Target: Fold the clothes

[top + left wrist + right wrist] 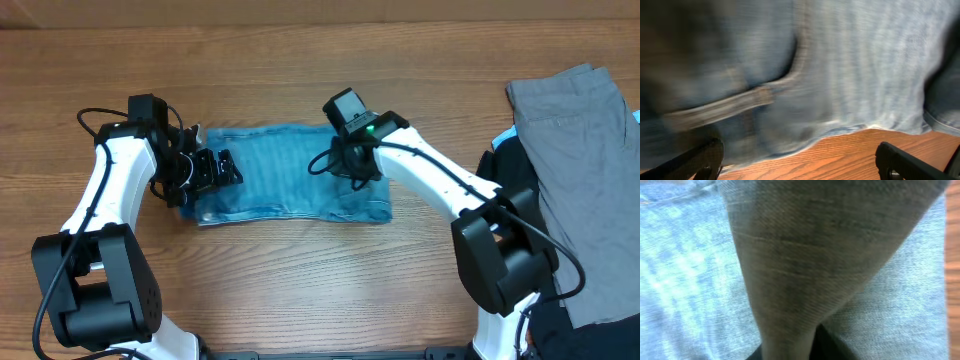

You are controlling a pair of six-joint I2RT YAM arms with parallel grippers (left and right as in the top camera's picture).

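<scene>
Limp, weighty jeans (290, 175) — right gripper (353, 168) pinches a raised fold near their right end, left gripper (228, 168) gapes at their left edge — thick seams should grip best

Light blue jeans (285, 172), folded flat

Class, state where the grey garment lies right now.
In the overhead view, the grey garment lies at the table's right edge over a black garment, right of the right arm, apart from the jeans.
</scene>
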